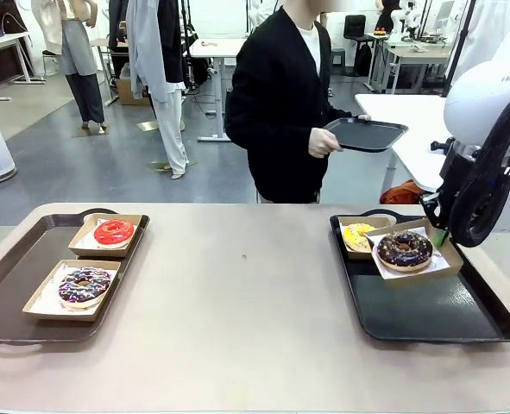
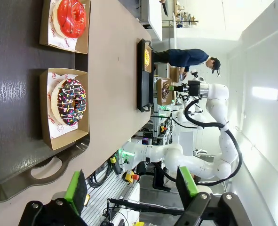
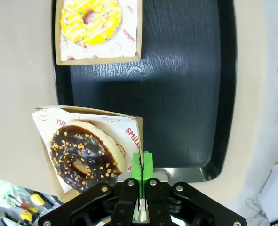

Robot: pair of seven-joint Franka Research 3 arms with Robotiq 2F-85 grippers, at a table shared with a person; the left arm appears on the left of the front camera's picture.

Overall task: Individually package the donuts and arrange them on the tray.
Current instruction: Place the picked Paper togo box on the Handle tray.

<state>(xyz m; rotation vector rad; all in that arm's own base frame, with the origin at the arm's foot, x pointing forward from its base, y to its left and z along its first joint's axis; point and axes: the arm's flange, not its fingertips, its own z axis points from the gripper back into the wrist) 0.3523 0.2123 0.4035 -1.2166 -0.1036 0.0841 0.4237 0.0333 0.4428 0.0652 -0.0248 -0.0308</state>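
The right gripper [image 3: 141, 162], jaws pinched shut on the wall of a cardboard box [image 3: 138, 123], carries the chocolate donut [image 1: 405, 248] above the right tray [image 1: 444, 319], the box hanging tilted at the tray's 12 o'clock end. Just at its 9 o'clock side in the front view sits the yellow sprinkled donut [image 1: 358, 235] in its own box [image 1: 348, 250], and the carried box appears to overlap or ride against it. To set the load down well, the arm would likely need to swing it toward the bare tray floor at 6 o'clock, level it, lower until the base rests flat, and only then release; letting go while tilted risks sliding the donut off its printed paper. The yellow donut's box is the main obstacle, along with the tray's raised rim. On the left tray [image 1: 4, 285], the red donut [image 1: 114, 231] at 12 o'clock and the dark sprinkled donut [image 1: 85, 285] at 6 o'clock are already boxed. The left gripper [image 2: 131, 188] hovers wide open and empty off that tray's handle end. Across the table, a person [image 1: 280, 103] holds a spare tray [image 1: 367, 134].
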